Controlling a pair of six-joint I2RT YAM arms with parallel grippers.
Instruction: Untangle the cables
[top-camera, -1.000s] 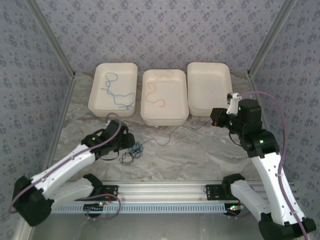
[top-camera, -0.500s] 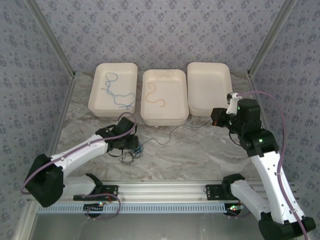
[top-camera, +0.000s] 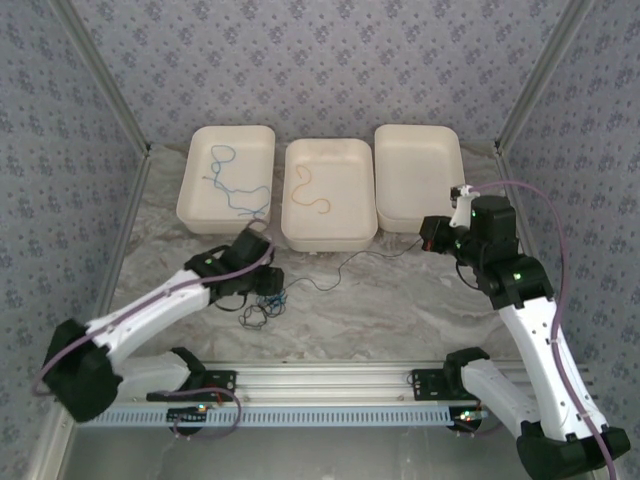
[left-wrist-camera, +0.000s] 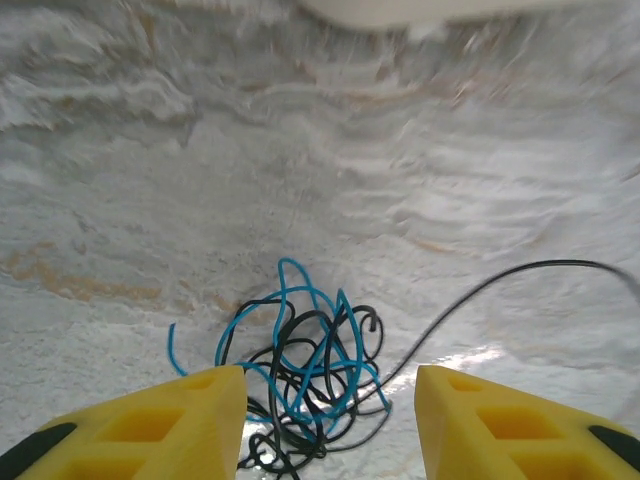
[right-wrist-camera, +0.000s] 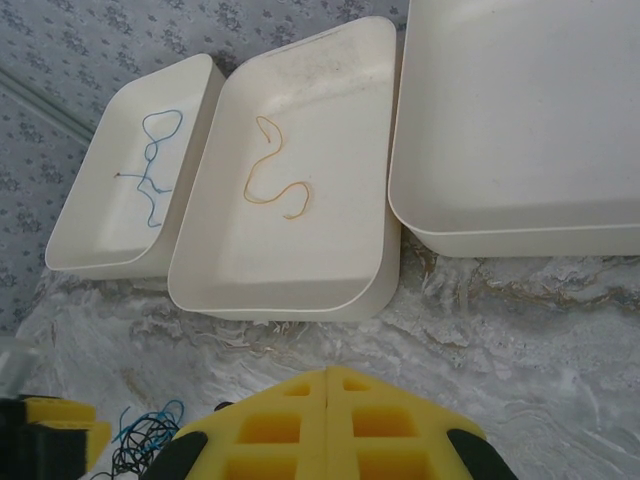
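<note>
A tangle of blue and black cables (left-wrist-camera: 305, 370) lies on the marble table, also seen from above as the tangle (top-camera: 264, 306). My left gripper (left-wrist-camera: 330, 400) hovers just behind it, open, with one yellow finger on either side; from above the left gripper (top-camera: 268, 287) sits at the tangle's far edge. One black cable (top-camera: 345, 263) runs right from the tangle up to my right gripper (top-camera: 430, 238), which is shut on its end. A blue cable (top-camera: 232, 185) lies in the left tray and a yellow-tan cable (right-wrist-camera: 272, 183) in the middle tray.
Three white trays stand in a row at the back: left tray (top-camera: 200, 215), middle tray (top-camera: 360, 235), right tray (top-camera: 445, 215) with nothing in it. Patterned walls close in both sides. An aluminium rail (top-camera: 330, 378) runs along the near edge.
My left arm has swung right and forward, bringing its gripper closer over the tangle. The right gripper has stayed in place, still shut.
</note>
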